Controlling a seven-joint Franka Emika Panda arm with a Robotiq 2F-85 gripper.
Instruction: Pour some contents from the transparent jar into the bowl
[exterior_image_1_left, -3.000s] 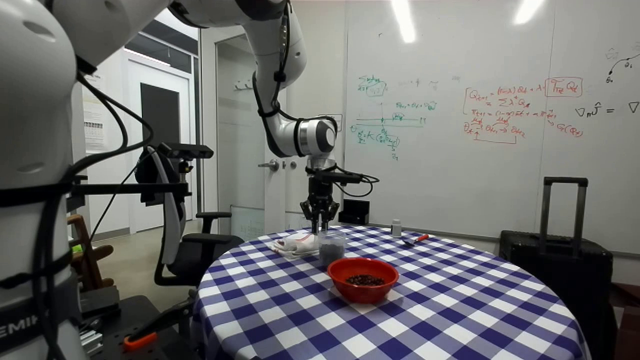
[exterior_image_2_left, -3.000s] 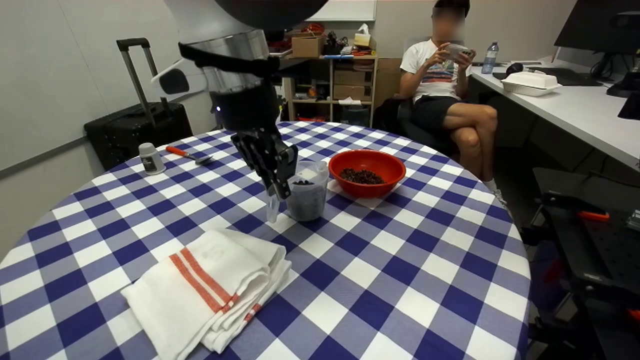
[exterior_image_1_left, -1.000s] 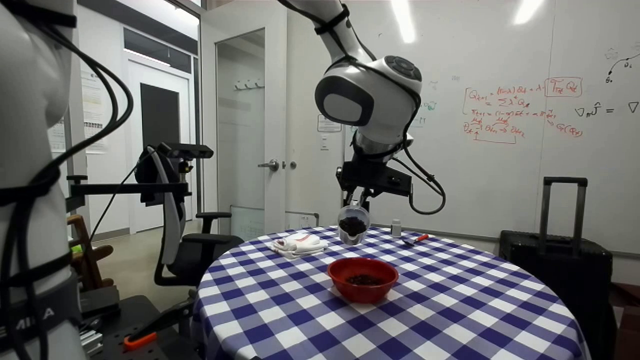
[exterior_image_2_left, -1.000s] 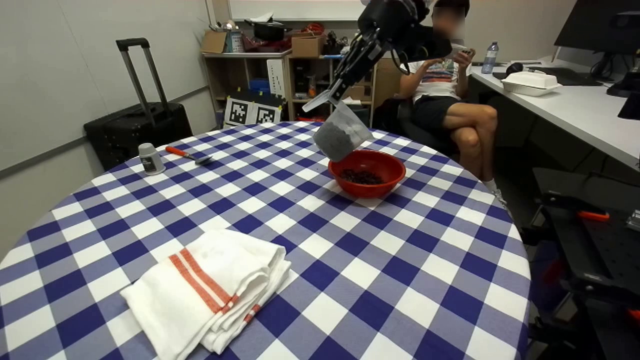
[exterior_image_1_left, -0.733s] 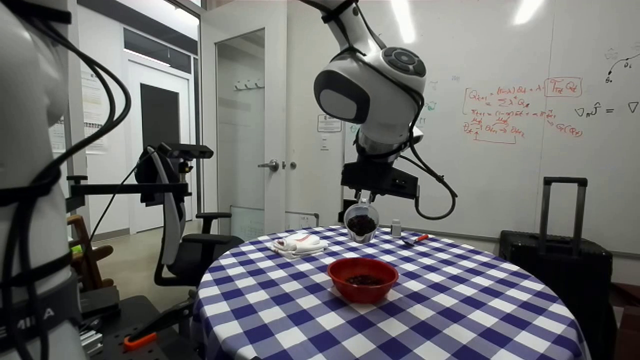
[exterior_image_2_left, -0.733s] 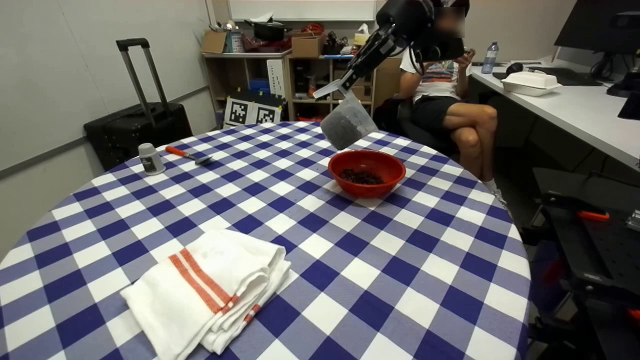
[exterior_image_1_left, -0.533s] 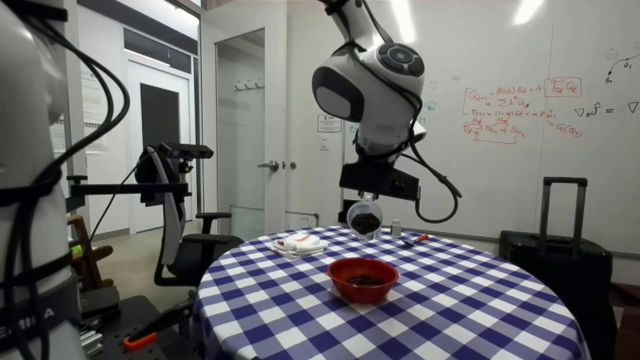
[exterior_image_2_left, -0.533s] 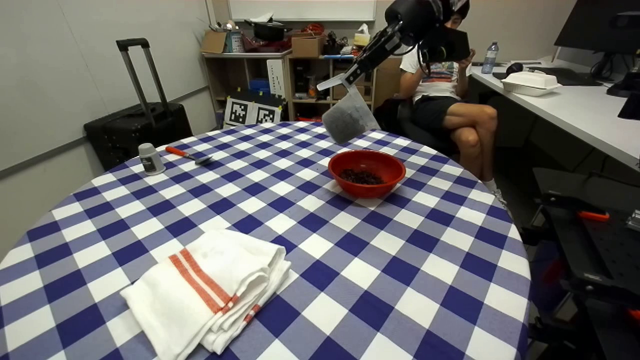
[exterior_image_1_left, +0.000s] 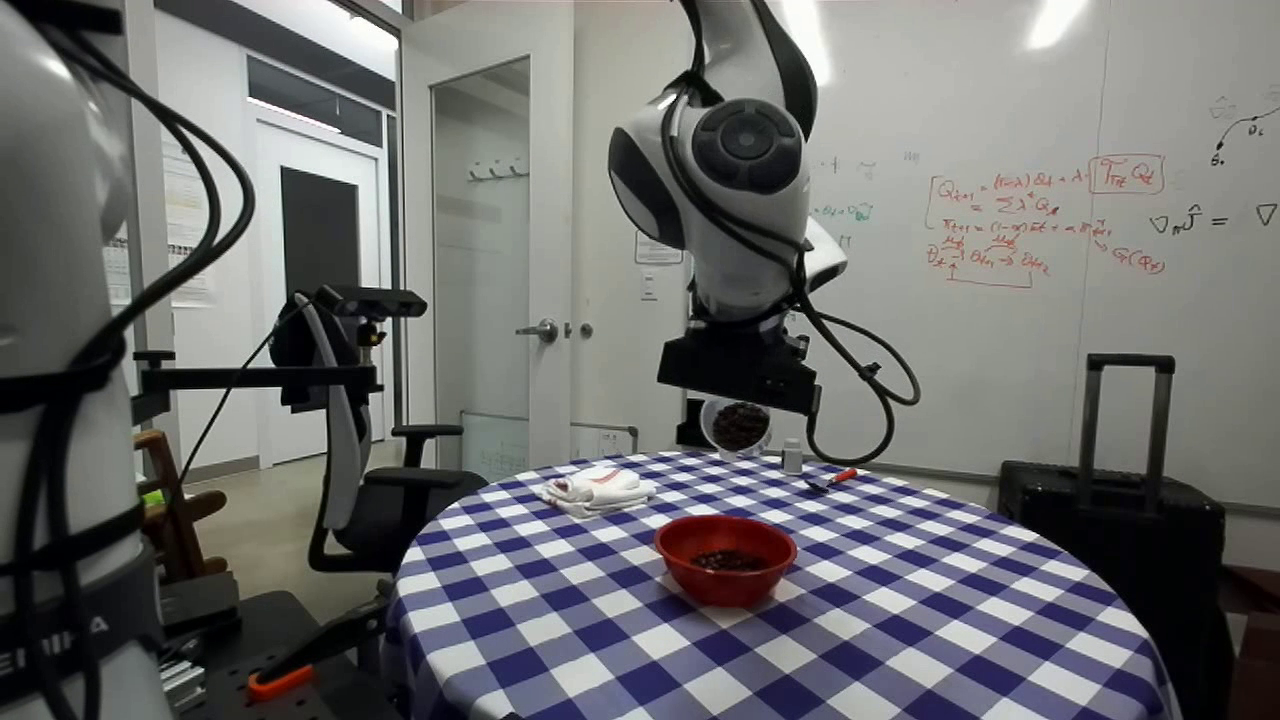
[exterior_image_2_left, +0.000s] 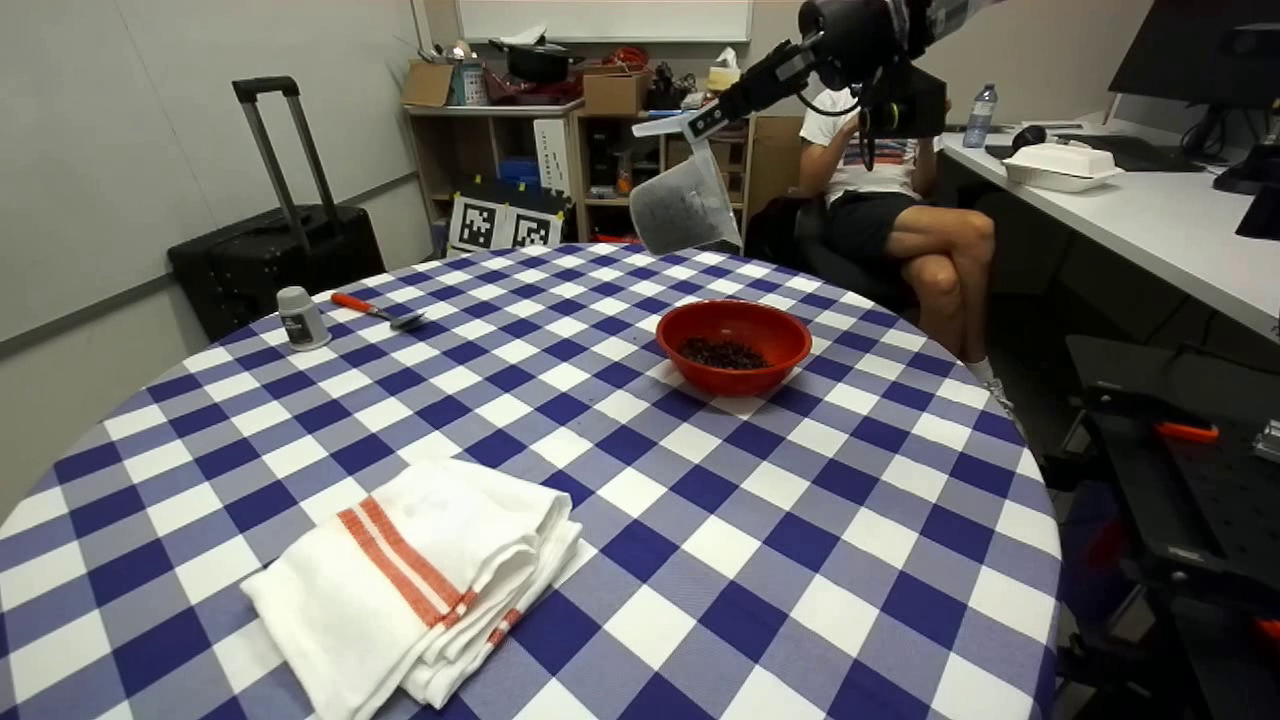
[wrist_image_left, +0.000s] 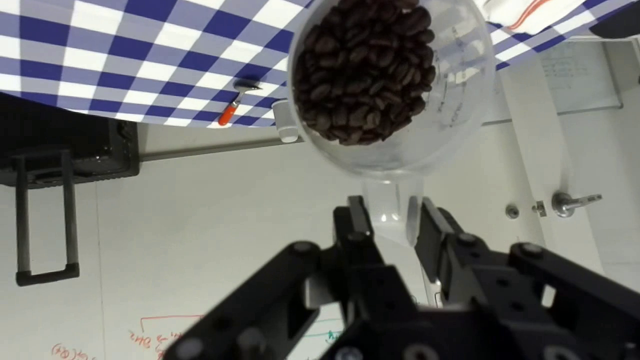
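Fingers (wrist_image_left: 353, 227) pinch the tipped jar (exterior_image_2_left: 683, 207) by its handle (wrist_image_left: 392, 200), high above the worktop (exterior_image_2_left: 800, 560). If the jar tips more while not over the bowl (exterior_image_2_left: 735, 381), beans (wrist_image_left: 365, 75) may spill outside; a weak pinch could let it twist.

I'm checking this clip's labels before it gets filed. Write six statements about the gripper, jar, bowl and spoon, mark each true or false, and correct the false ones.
1. The gripper holds the transparent jar by its handle. True.
2. The jar is upright. False: it is tilted in both exterior views.
3. Dark beans lie in the red bowl. True.
4. The jar is empty. False: brown beans show inside it in the wrist view.
5. The jar touches the bowl. False: a gap shows between them in both exterior views.
6. The spoon lies on the checkered tablecloth. True.
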